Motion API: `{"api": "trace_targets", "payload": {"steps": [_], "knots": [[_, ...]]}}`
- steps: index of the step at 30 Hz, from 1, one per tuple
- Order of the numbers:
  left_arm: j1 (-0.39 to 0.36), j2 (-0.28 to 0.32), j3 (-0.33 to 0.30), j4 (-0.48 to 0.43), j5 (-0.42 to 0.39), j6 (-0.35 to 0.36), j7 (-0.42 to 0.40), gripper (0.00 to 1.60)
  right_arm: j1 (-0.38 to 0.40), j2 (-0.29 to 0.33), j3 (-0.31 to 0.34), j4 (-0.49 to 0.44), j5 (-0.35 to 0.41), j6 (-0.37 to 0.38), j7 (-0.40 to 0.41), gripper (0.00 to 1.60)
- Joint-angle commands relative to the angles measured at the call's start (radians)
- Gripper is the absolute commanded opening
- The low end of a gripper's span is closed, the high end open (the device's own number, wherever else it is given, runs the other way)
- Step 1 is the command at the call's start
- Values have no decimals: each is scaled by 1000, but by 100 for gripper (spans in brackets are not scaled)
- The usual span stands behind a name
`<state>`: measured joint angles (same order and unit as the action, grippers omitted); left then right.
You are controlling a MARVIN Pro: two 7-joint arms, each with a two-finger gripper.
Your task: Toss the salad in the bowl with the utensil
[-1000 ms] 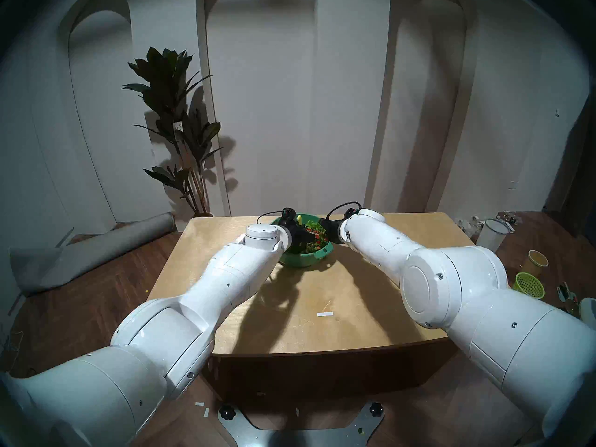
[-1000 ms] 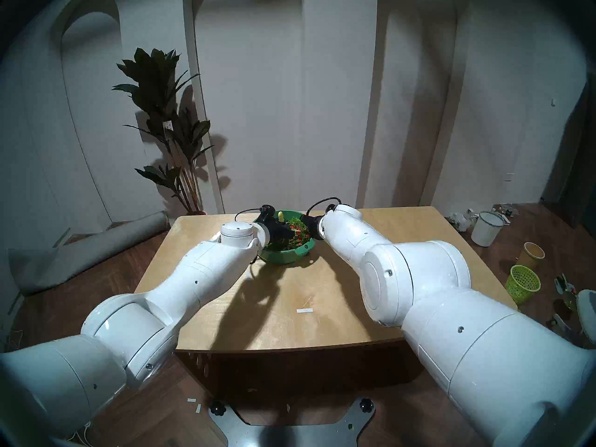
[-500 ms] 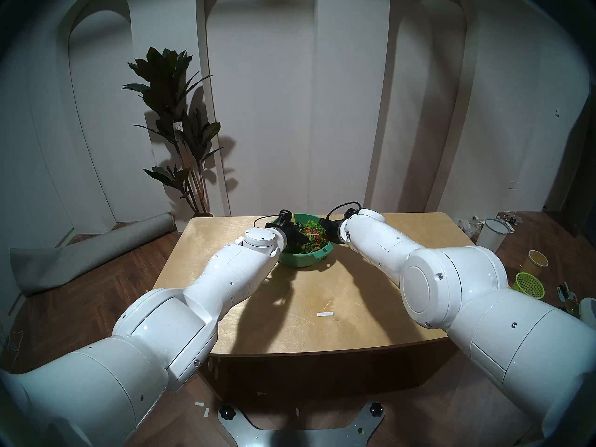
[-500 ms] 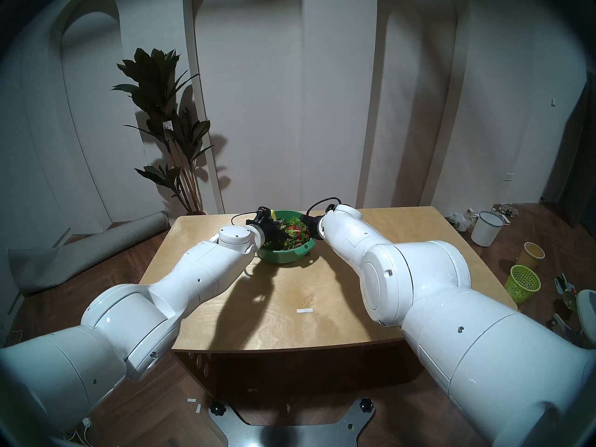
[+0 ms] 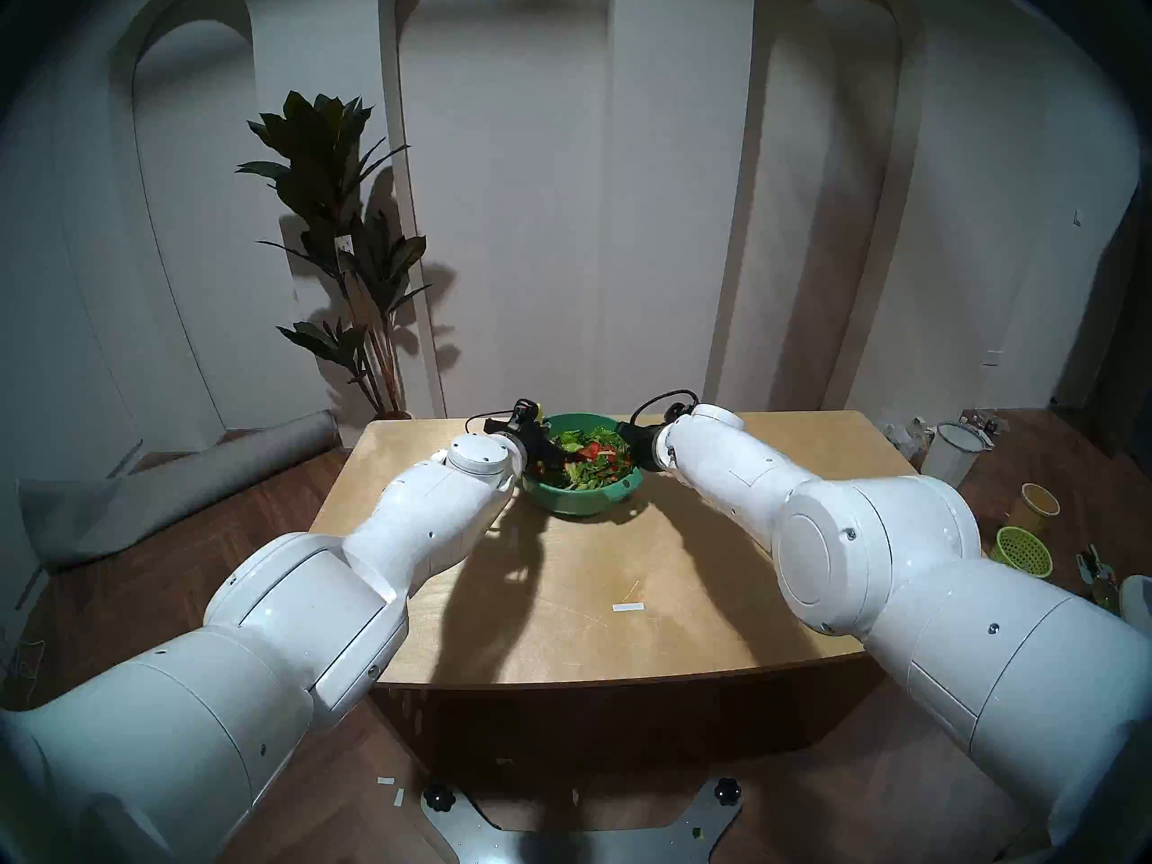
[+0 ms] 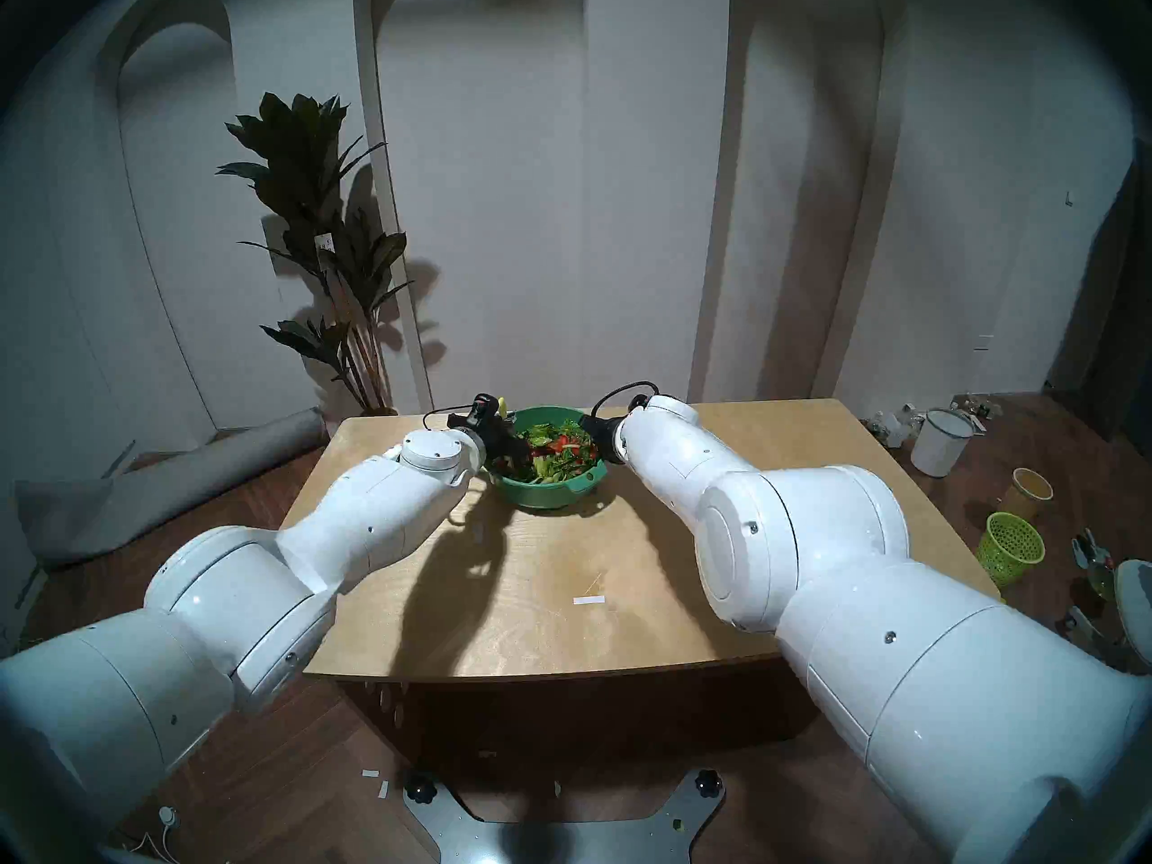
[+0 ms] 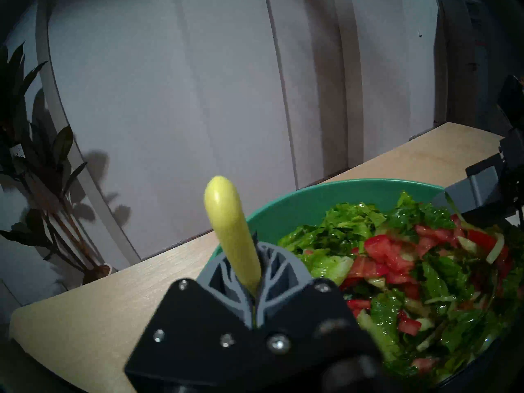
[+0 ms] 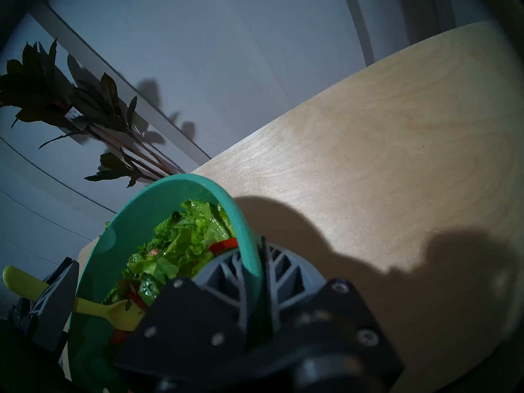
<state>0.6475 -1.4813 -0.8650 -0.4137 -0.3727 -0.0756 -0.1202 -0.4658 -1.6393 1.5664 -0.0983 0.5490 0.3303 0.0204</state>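
Observation:
The teal-green bowl [image 5: 580, 501] stands on the far middle of the table, full of salad [image 5: 589, 460] of green leaves and red tomato pieces. My left gripper [image 5: 541, 454] is at the bowl's left rim, shut on the yellow-green utensil [image 7: 232, 233]; its handle end sticks up past the fingers [image 7: 276, 273]. In the right wrist view the utensil [image 8: 113, 310] reaches into the salad [image 8: 181, 242]. My right gripper [image 8: 251, 266] is shut on the bowl's right rim [image 8: 243, 228], one finger inside and one outside. The bowl [image 6: 548, 492] and salad [image 6: 558, 448] also show in the head right view.
The wooden table [image 5: 623, 563] carries a small white tape strip [image 5: 628, 607]. A potted plant [image 5: 349, 252] stands behind the table's far left corner. On the floor at right are a lime-green mesh basket [image 5: 1022, 551], a yellow cup [image 5: 1040, 501] and a white bucket [image 5: 954, 454]. A rolled grey mat [image 5: 174, 488] lies left.
My left arm has drawn back to the left, pulling the utensil from the bowl's middle to its left rim, and more of the salad shows. The right arm and bowl have stayed put.

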Motion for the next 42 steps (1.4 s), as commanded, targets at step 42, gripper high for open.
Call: {"api": "trace_targets", "payload": {"steps": [42], "knots": [[159,11,-145,-450,-211,219,-90,0,37,0,2,-37,2,-12,9,29]]}}
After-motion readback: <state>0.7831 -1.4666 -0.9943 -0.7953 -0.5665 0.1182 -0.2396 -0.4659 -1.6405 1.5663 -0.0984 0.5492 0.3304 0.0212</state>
